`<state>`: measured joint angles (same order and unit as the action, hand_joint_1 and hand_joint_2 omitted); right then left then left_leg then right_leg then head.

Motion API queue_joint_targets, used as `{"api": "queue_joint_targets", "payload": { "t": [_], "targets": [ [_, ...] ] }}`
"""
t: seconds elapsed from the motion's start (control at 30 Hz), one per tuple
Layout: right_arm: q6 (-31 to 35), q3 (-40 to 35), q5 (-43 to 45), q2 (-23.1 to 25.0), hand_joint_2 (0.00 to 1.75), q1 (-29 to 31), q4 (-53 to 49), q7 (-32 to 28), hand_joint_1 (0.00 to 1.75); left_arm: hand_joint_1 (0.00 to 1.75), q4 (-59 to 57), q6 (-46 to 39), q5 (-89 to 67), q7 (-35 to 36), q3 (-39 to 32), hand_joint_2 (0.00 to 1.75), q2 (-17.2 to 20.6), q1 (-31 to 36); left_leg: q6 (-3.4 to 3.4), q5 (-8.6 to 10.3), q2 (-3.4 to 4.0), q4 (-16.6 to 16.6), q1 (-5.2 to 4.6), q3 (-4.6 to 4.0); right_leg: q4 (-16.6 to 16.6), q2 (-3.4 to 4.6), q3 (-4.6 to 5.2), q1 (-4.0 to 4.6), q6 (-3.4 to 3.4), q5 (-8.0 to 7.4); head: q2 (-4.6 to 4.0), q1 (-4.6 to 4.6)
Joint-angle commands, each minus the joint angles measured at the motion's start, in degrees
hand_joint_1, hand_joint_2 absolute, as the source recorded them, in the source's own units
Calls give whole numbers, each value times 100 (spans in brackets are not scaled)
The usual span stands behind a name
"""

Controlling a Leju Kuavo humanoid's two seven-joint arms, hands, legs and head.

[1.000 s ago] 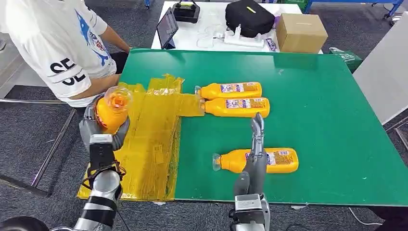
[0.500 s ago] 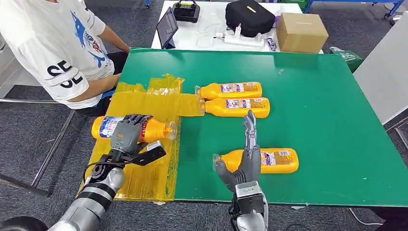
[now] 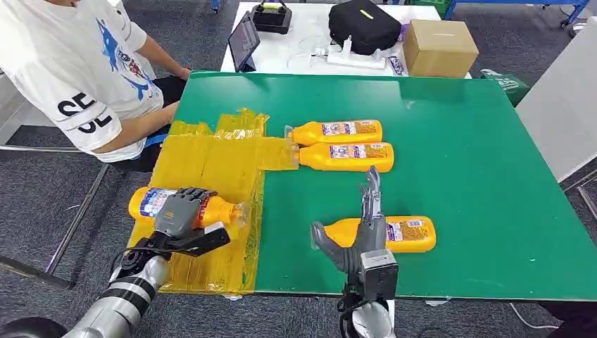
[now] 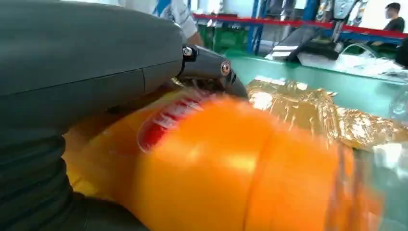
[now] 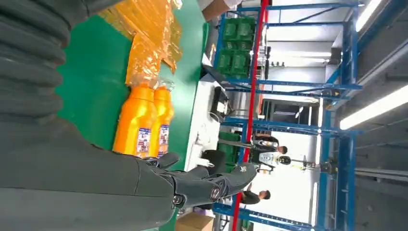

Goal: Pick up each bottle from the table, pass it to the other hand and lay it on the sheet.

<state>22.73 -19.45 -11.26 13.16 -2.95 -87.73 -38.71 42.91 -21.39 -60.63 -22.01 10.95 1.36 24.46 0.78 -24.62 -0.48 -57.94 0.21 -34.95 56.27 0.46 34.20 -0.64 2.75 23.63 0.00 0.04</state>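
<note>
My left hand (image 3: 179,211) grips an orange bottle (image 3: 218,210) and holds it lying across the yellow sheet (image 3: 211,158) near its front left part; up close the bottle (image 4: 231,168) sits under the hand (image 4: 96,62). My right hand (image 3: 362,232) hovers open, fingers stretched, over a third orange bottle (image 3: 408,234) lying on the green table (image 3: 479,155). Two more orange bottles (image 3: 338,132) (image 3: 345,156) lie side by side further back, caps at the sheet's edge, and appear again (image 5: 137,120) beyond my right hand (image 5: 192,185).
A person in a white shirt (image 3: 70,70) sits at the table's left edge beside the sheet. Behind the green table stands a white table with a black bag (image 3: 365,24), a cardboard box (image 3: 440,46) and a tablet (image 3: 244,39).
My left hand turned the bottle from upright to lying and lowered it onto the sheet. My right hand spread its thumb and stayed over the near bottle.
</note>
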Motion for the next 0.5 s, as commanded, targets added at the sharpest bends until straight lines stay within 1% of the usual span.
{"api": "queue_joint_targets", "payload": {
  "t": [0.03,0.07,0.17,0.2,0.27,0.33,0.37,0.4,0.47,0.5],
  "targets": [
    [-38,126,-36,50,175,234,638,66,0,0,-155,287,296,-88,-164,175,-30,-150,-3,-5,13,7,2,22,-8,7,-18,4,-7,0,0,-2],
    [-60,111,-56,43,175,250,671,82,0,0,-108,433,441,-168,-213,0,-46,-177,-4,-8,18,7,6,31,-11,10,-26,8,-9,1,0,0],
    [-122,107,-115,59,175,292,792,123,0,0,211,1038,980,-395,-302,0,-75,-376,-5,-13,20,8,9,45,-16,12,-43,12,-12,3,0,0],
    [-132,109,-119,70,175,307,834,127,0,0,318,1161,1074,-433,-282,0,-53,-450,-1,-4,14,8,2,25,-10,13,-23,3,-4,-2,0,0],
    [-162,111,-139,78,175,342,909,126,0,0,500,1533,1362,-509,-263,0,-12,-556,-2,-9,21,10,4,41,-15,16,-40,6,-8,0,0,0],
    [-202,109,-157,80,175,373,971,131,0,0,658,1920,1713,-611,-248,0,28,-647,-1,-4,2,7,0,36,-8,3,-38,1,-6,2,0,0],
    [-216,110,-160,85,175,393,1022,132,0,0,748,2073,1888,-648,-250,0,45,-709,-2,-4,3,9,2,43,-13,1,-46,4,-9,1,0,0],
    [-220,111,-162,85,175,397,1030,132,0,0,773,2115,1921,-659,-238,0,61,-721,-1,-3,-6,8,1,40,-11,0,-44,2,-7,2,0,0],
    [-232,110,-164,86,175,414,1070,130,0,0,858,2241,2177,-727,-318,0,45,-777,-1,-2,-11,10,1,45,-13,-3,-51,2,-9,1,0,2],
    [-244,108,-170,94,175,418,1087,128,0,0,1035,2436,2709,-859,-605,0,-91,-851,-1,-2,-14,8,-1,42,-9,-4,-48,0,-7,2,0,0]
  ]
}}
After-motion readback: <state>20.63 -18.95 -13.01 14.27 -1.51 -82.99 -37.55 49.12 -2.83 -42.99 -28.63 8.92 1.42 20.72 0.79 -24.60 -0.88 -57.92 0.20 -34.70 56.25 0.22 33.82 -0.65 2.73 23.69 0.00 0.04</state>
